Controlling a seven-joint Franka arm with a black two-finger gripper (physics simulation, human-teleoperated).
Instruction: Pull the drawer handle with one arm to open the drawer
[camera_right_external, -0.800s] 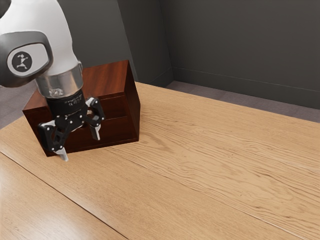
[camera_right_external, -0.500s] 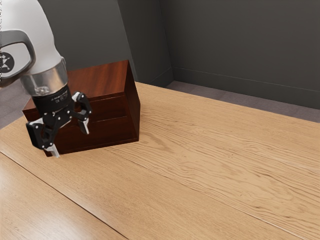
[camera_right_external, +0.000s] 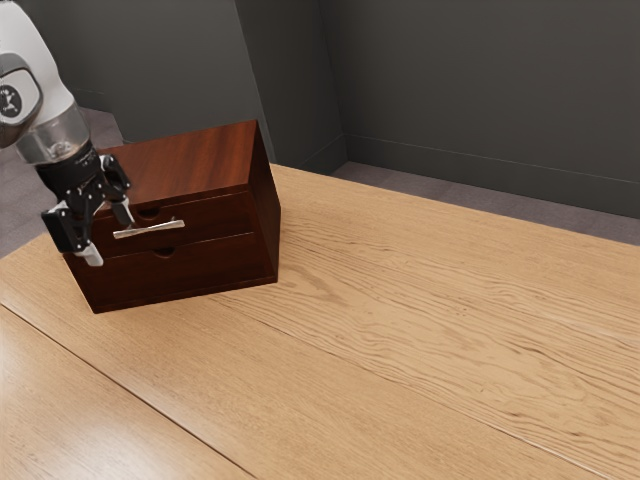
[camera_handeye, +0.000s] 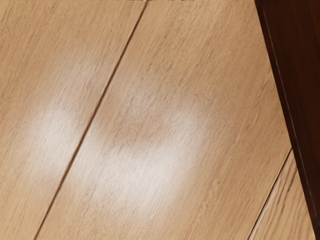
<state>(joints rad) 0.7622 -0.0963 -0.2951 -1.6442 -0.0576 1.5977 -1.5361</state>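
Gripper (camera_right_external: 108, 237) moved to the exterior view's left, open, empty, now at end of silver bar handle (camera_right_external: 150, 229) lying level across dark wooden drawer (camera_right_external: 215, 214).

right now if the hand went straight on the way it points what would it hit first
Probably the table, beside the drawer box; the hand aims down past its edge, not at the handle.

My arm (camera_right_external: 28, 55) is glossy white with a grey joint cap (camera_right_external: 8, 98), then a silver wrist collar (camera_right_external: 55, 137) and a black gripper (camera_right_external: 108, 238), pale fingertips (camera_right_external: 93, 257), tiny white screw dots.
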